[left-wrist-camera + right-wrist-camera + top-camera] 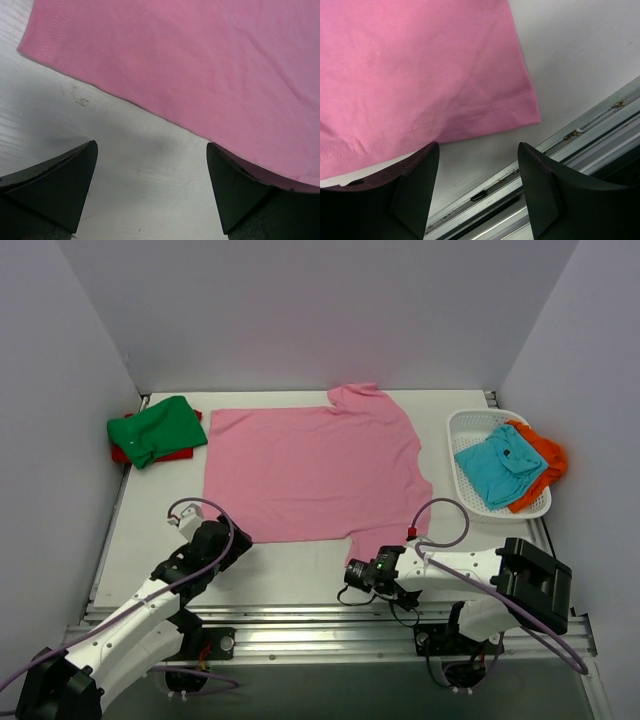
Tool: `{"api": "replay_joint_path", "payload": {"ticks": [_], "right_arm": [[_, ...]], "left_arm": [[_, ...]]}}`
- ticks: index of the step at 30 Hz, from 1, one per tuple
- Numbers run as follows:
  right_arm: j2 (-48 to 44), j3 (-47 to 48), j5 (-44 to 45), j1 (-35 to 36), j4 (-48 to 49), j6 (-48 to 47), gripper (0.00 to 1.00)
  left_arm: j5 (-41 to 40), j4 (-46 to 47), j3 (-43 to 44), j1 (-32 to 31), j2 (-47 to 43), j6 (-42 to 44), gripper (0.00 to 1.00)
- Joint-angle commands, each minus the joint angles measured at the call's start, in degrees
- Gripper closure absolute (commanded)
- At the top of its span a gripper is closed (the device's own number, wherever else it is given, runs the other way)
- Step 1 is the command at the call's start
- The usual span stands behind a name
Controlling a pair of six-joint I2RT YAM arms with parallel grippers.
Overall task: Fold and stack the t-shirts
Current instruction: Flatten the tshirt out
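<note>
At the far left, hard by the side wall [60,390], a green shirt [157,428] lies folded on a red shirt [182,453], whose edge shows beneath it. A strip of bare table [160,500] runs toward the near edge in front of them. The left claw [235,540] sits low at the near-left corner of the pink shirt [315,472]. In the left wrist view this claw [152,190] is spread as wide as it goes, with only bare table between the jaws. The pink hem runs slantwise just beyond the tips, and its edge meets the right-hand finger [235,190]; whether they touch cannot be told. The pink shirt is spread flat across the middle of the table, one sleeve reaching toward the back wall. Its near hem stops short of the metal rail [300,615], leaving a band of open table. The right claw [352,573] is at the shirt's near-right corner. In its own view the jaws [477,175] stand partly apart and grip nothing. The stitched hem lies against the left finger [415,185], and the rail passes between and behind the tips. Far right, clear of the pink sleeve, a white basket [462,420] holds a teal shirt [497,465] and an orange shirt [548,455] that spills over its rim.
</note>
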Motion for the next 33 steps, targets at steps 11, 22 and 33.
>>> {"api": "replay_joint_path", "payload": {"ticks": [11,22,33], "right_arm": [[3.04,2.68,6.60,-1.02,-8.50,7.90,0.40],[4.80,2.51,8.88,-10.07,1.07,-3.52,0.52],[9.37,5.85,10.55,-13.15,3.98,-10.29,1.00]], "left_arm": [[-2.56,4.40,3.52,-0.70,2.57,1.99,0.00],[-2.91,6.69,5.27,-1.14,7.58,2.43,0.00],[-5.37,3.53,6.77,-1.23,6.62,2.52,0.00]]}}
